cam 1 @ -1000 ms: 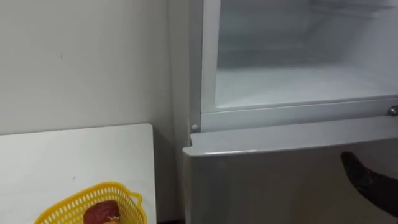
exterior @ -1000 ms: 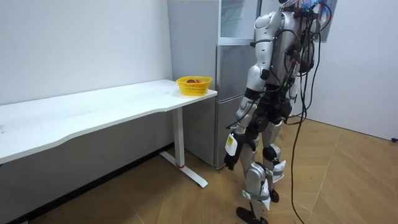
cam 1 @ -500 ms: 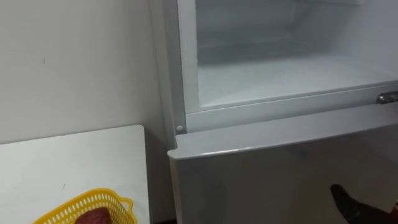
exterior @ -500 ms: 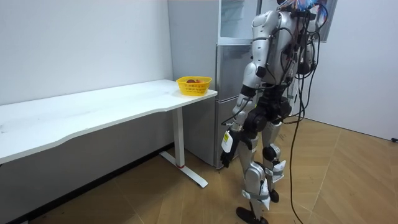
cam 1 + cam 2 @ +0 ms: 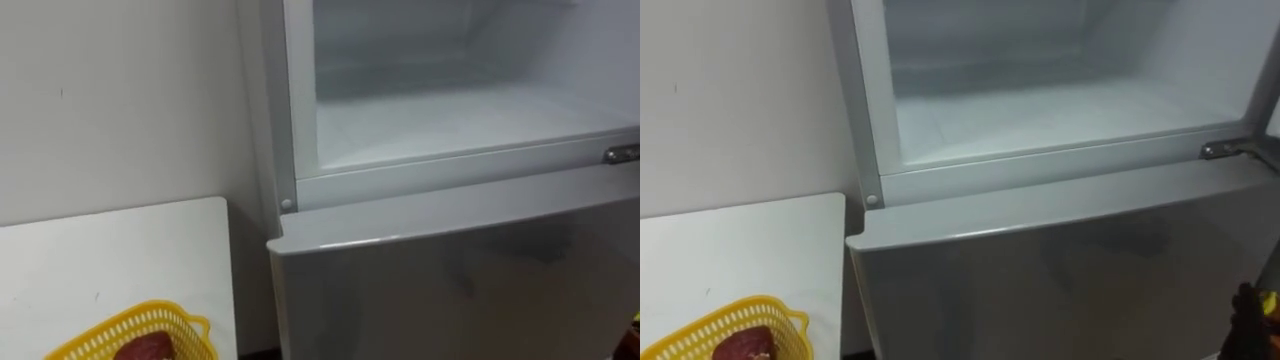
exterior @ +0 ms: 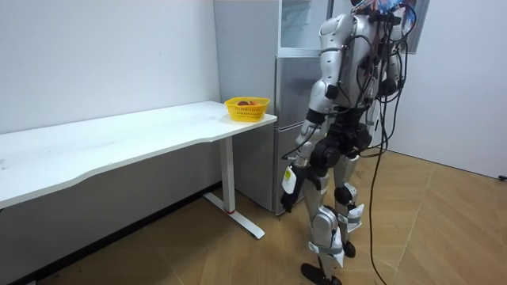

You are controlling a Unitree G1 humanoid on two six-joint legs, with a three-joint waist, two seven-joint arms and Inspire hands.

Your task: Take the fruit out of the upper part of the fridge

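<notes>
Upper fridge (image 5: 450, 110), where is it?

Straight before the robot, open, its white inside showing above the shut grey lower door (image 5: 450, 290). Just to its left stands a white table (image 5: 120, 260), with a yellow basket (image 5: 100, 335) holding something red (image 5: 145, 350).

And the hands?

The left hand (image 6: 288, 194) hangs low by the thigh, and the right hand (image 5: 1246, 322) shows dark at the lower right edge. Whether either is open or holds anything, I cannot tell.

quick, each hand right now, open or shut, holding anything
left hand: down at the robot's side, cannot be told
right hand: low before the lower fridge door, cannot be told
</notes>
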